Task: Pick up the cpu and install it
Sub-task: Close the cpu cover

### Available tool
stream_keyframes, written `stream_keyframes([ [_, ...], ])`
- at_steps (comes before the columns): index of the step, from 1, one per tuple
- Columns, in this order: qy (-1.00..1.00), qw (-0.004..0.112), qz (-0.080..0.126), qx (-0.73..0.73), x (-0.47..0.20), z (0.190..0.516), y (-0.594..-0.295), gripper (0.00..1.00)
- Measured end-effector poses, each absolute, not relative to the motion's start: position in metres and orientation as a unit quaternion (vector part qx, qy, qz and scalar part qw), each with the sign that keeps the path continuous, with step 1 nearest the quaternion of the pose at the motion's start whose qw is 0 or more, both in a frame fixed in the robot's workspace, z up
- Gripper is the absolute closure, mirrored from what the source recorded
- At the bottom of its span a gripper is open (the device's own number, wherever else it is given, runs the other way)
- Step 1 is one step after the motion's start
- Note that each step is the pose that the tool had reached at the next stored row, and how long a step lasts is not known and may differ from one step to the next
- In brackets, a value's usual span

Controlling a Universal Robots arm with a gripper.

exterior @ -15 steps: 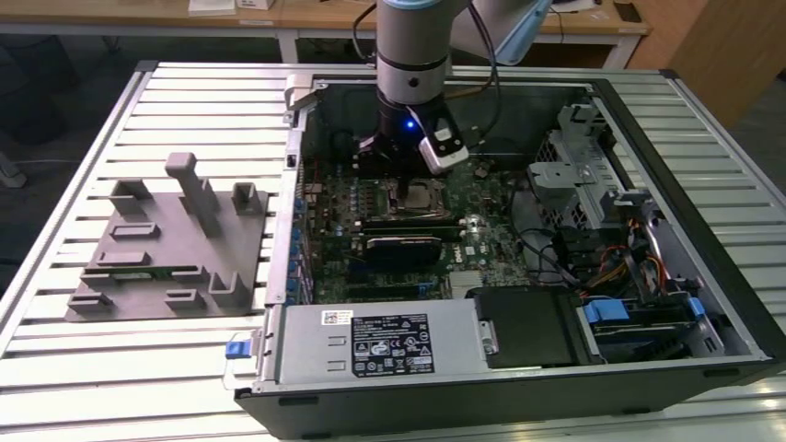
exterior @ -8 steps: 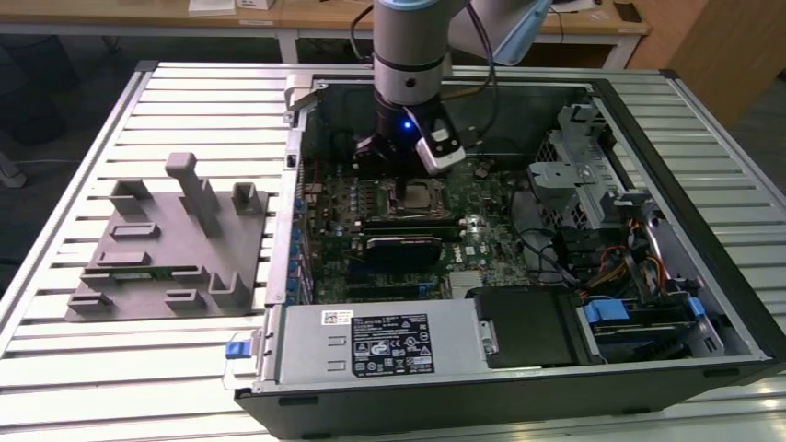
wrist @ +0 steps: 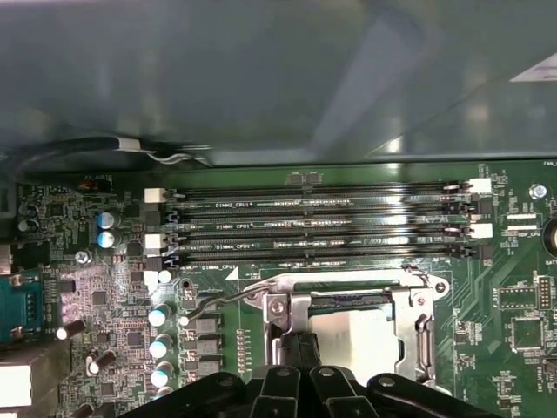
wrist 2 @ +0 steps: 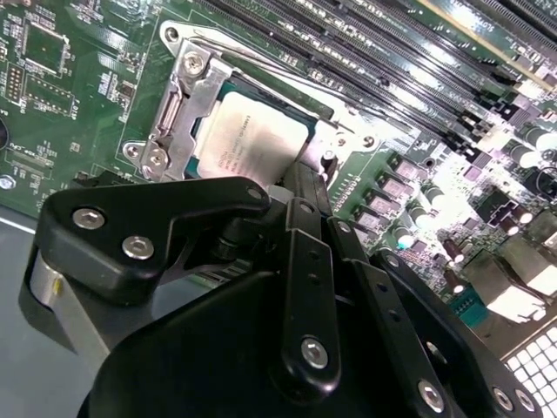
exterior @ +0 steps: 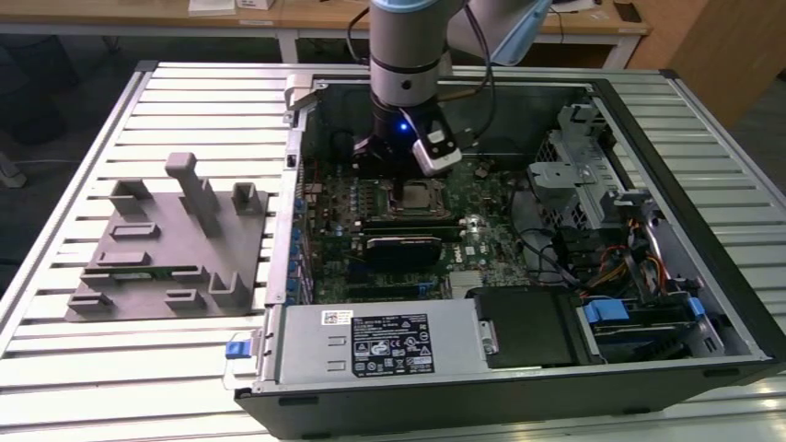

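We see the cpu [wrist 2: 248, 135] lying flat in its socket [wrist 2: 174, 104] on the motherboard [wrist 2: 70, 78]. The gripper [wrist 2: 306, 174] is at its edge, jaws narrow and empty (as far as we can judge). Seating it well wants level, gentle pressure, never force.

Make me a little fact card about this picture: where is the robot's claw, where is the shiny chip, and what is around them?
gripper: low over the motherboard, close by the edge of the cpu; touching or not, cannot tell
cpu: lying flat in the socket frame, silvery top up
socket frame: metal, around the cpu
memory slots: long dark rows beside the socket frame
computer case: open, motherboard inside
grey tray: on the table, to the exterior view's left of the computer case
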State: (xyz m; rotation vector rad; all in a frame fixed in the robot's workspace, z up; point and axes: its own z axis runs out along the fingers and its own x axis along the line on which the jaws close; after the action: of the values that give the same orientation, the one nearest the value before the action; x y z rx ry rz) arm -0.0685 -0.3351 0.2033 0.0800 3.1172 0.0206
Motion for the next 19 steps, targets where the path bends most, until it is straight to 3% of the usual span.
stream_keyframes([
  [19, 1.000, 0.012, 0.007, 0.026, -0.0714, 0.1991, -0.3351, 0.89],
])
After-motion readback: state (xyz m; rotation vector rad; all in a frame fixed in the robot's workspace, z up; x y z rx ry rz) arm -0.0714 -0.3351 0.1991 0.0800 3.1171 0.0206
